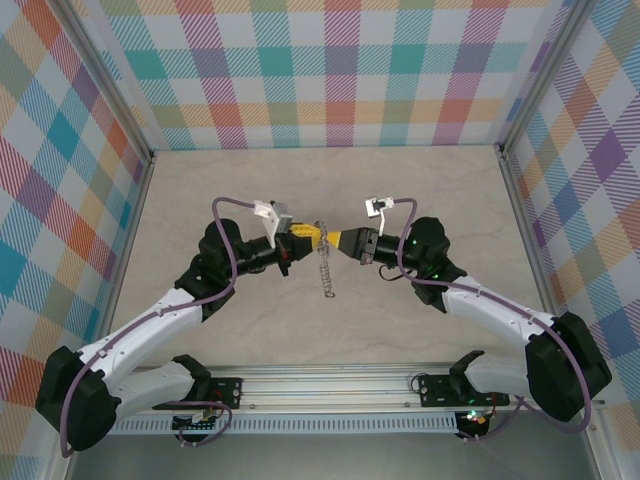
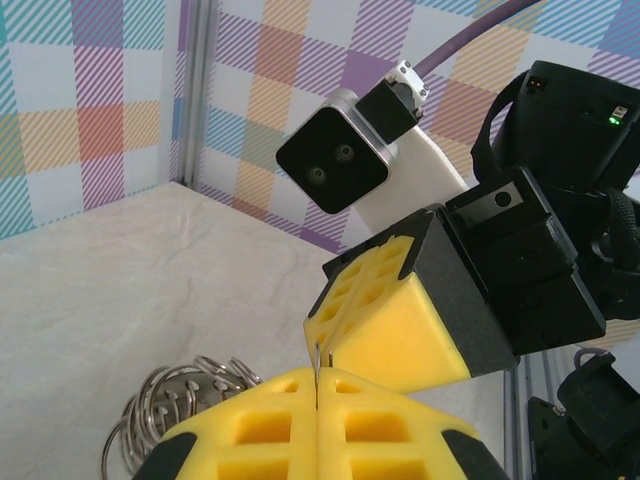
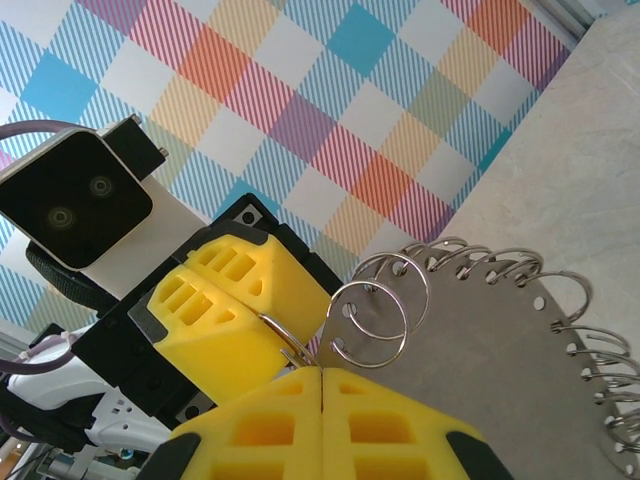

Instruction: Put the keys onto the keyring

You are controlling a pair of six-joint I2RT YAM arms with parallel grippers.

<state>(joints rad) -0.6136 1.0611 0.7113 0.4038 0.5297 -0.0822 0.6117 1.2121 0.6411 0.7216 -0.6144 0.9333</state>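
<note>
Two robot arms are meeting tip to tip above the middle of a pale surface (image 1: 420,200), inside walls of bright checked cloth. The left tool (image 2: 316,385) is pressing its yellow pads together, and a thin metal sliver (image 2: 318,360) is sticking out from the seam between them. It may be the key's blade or a wire of the ring; it is too small to tell. The right tool (image 3: 320,380) is also pressed together, seemingly pinching the edge of the keyring (image 3: 480,340). The keyring is hanging off the surface just below the two tips, and its rim of small wire loops (image 3: 380,310) is fanning out beside them.

The threading step appears to be under way, and the joining does not look finished. The next move is probably calling for the right tool to open, loosening its pinch while the left one stays shut.
</note>
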